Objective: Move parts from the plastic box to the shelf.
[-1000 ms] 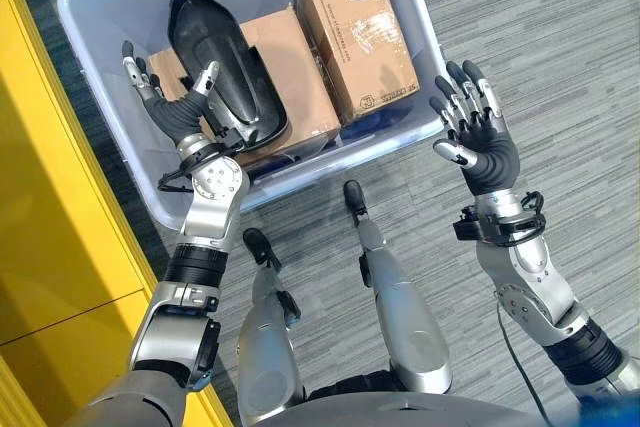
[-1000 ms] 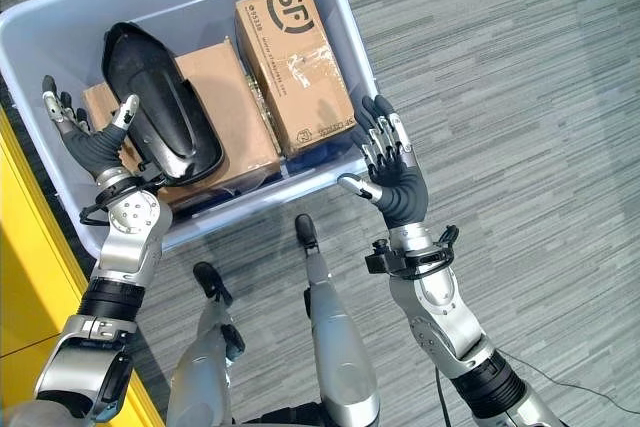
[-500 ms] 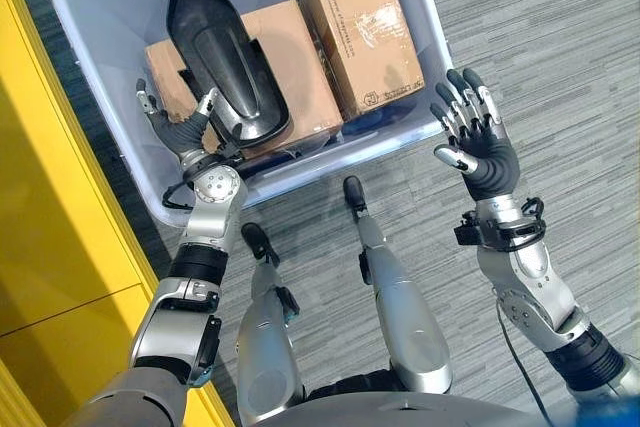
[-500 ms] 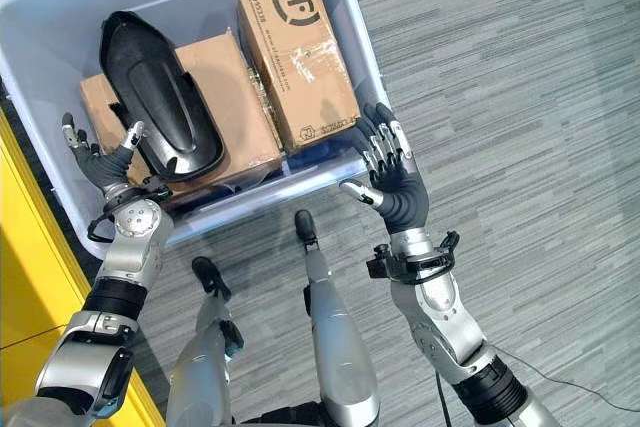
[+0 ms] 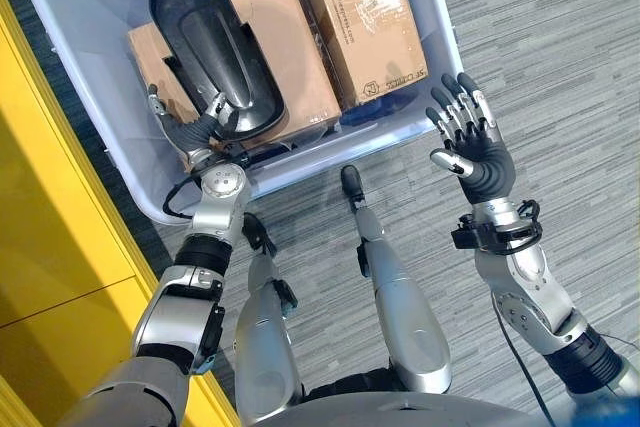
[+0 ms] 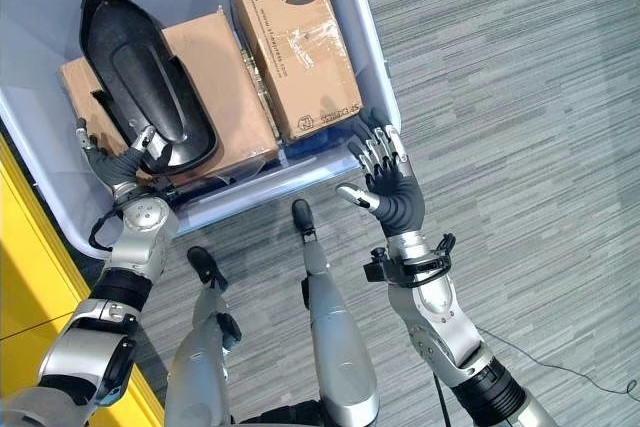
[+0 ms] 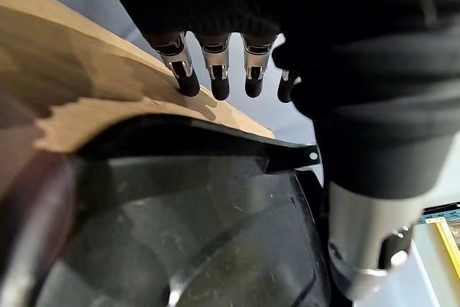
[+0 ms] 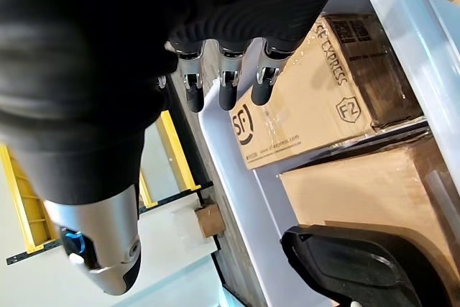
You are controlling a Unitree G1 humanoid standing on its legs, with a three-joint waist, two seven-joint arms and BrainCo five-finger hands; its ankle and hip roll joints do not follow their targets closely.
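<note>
The plastic box (image 5: 441, 57) sits on the floor and holds a black moulded part (image 5: 210, 52) lying on a flat cardboard carton (image 5: 290, 62), with a second, taller carton (image 5: 365, 22) beside it against the box's right wall. No part has left the box.

The left hand (image 5: 190, 132) is inside the box at the near end of the black moulded part. Its fingers (image 7: 215, 80) are extended, with their tips at the flat carton just past the part's rim; the thumb lies along the part's edge. Nothing is gripped.

The right hand (image 5: 475, 152) hovers outside the box's near right corner, palm toward the box, fingers spread and empty.

Step in hand: acquire the black moulded part. Recommended procedure:
- Slide the left fingers under the part's raised rim before curling them; the glossy shell probably offers poor friction from above.
- Bring the right hand over the box wall to support the part's opposite side, as the part is long and may pivot in a one-handed hold.
- Lift vertically until the part clears the wall.
</note>
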